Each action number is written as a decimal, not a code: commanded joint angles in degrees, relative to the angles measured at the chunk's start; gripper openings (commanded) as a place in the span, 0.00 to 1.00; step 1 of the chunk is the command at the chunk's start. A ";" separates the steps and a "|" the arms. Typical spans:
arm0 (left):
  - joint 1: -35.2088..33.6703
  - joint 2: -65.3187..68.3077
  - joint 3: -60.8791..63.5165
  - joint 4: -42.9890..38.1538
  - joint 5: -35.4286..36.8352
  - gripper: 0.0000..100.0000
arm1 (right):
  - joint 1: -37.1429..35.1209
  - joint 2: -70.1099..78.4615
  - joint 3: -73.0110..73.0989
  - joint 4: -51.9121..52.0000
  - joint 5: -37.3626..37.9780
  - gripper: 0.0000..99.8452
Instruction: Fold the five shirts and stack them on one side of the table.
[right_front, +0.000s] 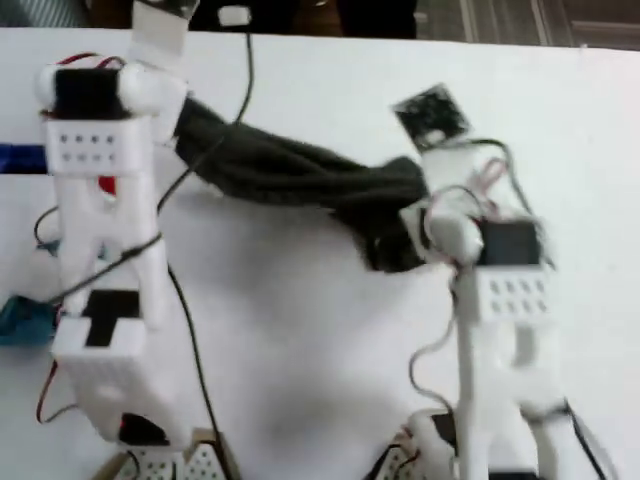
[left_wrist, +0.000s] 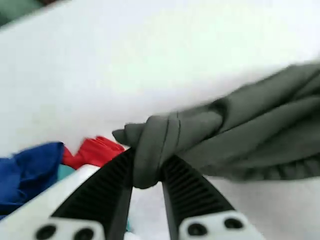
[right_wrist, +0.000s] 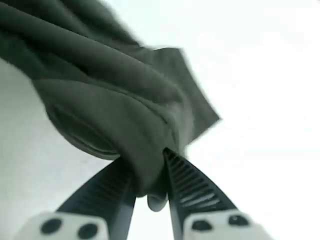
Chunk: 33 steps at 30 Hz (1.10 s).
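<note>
A dark grey shirt hangs bunched like a rope between my two arms above the white table. My left gripper is shut on one end of the dark grey shirt, pinching a twisted fold. My right gripper is shut on the other end of the shirt, cloth bulging out between its black fingers. In the high view the left arm stands at the left and the right arm at the right.
A blue shirt, a red one and a bit of teal cloth lie at the table's left edge by the left arm. Cables run over the table between the arms.
</note>
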 joint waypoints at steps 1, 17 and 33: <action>0.26 -8.97 -2.59 0.97 0.62 0.03 | 4.26 -10.33 -3.96 2.86 2.11 0.02; 0.62 -25.93 57.89 -9.41 0.70 0.03 | 14.73 -18.86 8.44 -3.03 9.49 0.02; 0.70 -26.37 74.86 -34.46 0.35 0.24 | 14.90 16.57 15.30 -30.11 2.73 0.26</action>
